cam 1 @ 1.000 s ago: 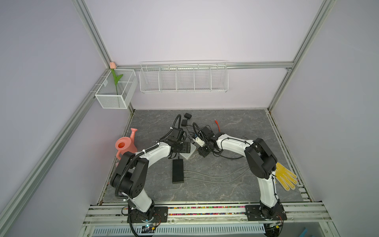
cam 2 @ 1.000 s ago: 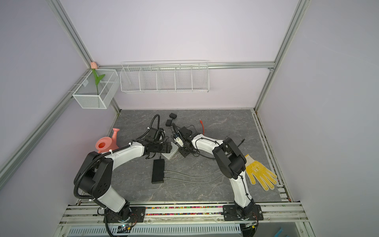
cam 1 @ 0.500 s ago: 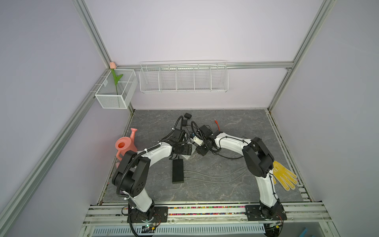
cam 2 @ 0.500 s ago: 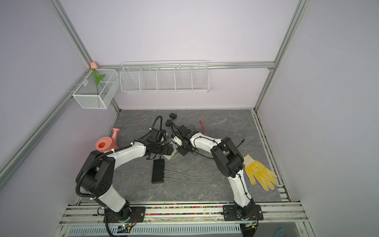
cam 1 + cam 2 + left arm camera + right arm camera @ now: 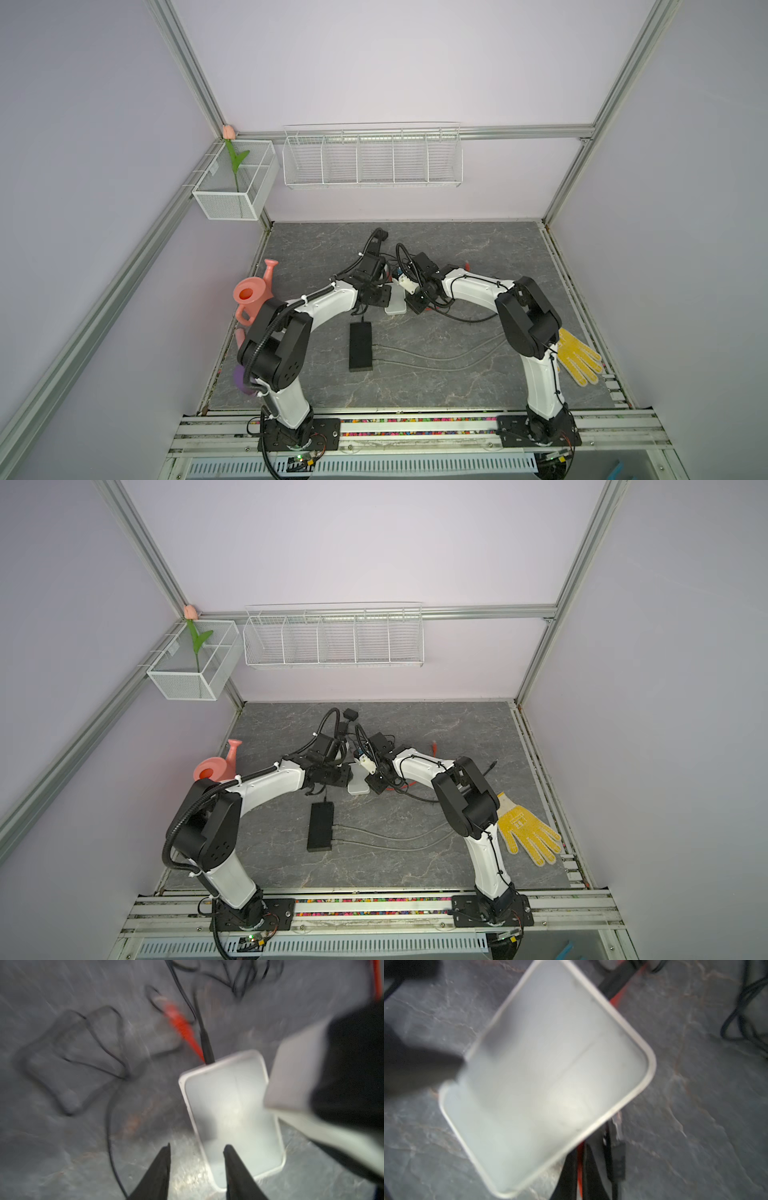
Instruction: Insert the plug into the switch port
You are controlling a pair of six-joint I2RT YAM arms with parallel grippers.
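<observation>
At the white switch (image 5: 232, 1109), mid-table.
My left pincer (image 5: 197, 1145) is released; my right pincer (image 5: 417, 306), I cannot tell.

We see a flat white plastic switch box (image 5: 395, 307), rectangular with rounded corners and a raised rim. It lies flat on the grey marbled tabletop (image 5: 457, 395), near its middle in both top views (image 5: 358, 787). In the left wrist view a thin orange-red cable (image 5: 182, 1026) runs to one short edge of the switch box (image 5: 232, 1109), just beside a black lead (image 5: 207, 1047). Blur hides where the cable ends, so we cannot tell whether it sits in a port.
</observation>
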